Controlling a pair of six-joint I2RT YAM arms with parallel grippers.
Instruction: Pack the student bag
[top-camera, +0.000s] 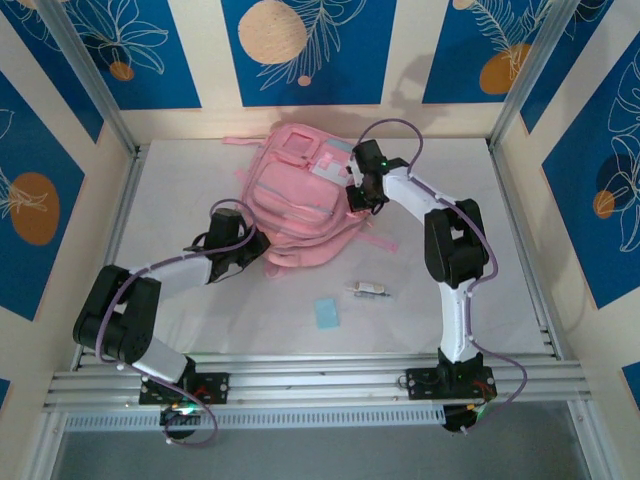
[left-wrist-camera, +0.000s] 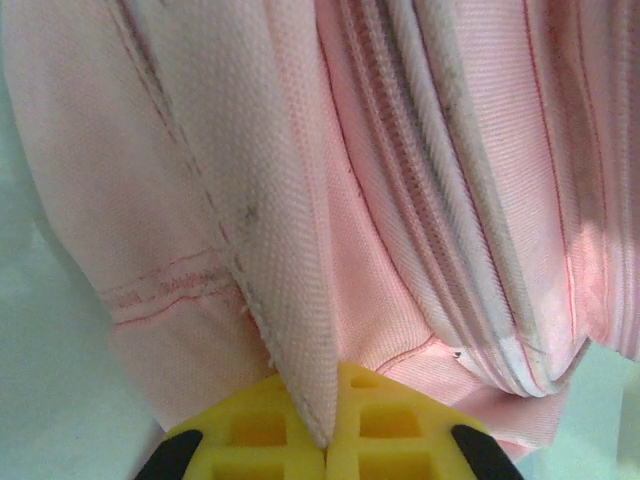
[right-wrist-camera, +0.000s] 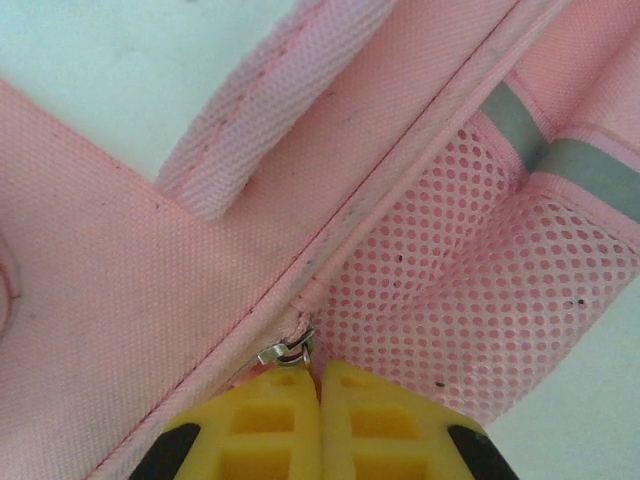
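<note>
The pink student bag (top-camera: 300, 195) lies flat at the middle back of the white table. My left gripper (top-camera: 247, 250) is at the bag's near left corner. In the left wrist view its yellow jaws (left-wrist-camera: 328, 445) are shut on a seamed fold of the bag's pink fabric (left-wrist-camera: 285, 290). My right gripper (top-camera: 358, 200) is at the bag's right side. In the right wrist view it (right-wrist-camera: 318, 378) is shut on the small metal zipper pull (right-wrist-camera: 288, 350), where the zipper line meets the pink mesh pocket (right-wrist-camera: 470, 290).
A small pale blue flat square (top-camera: 326, 312) and a little white object (top-camera: 368, 289) lie on the table in front of the bag. Pink straps (top-camera: 375, 243) trail off the bag's right side. Metal frame posts and patterned walls close in the sides.
</note>
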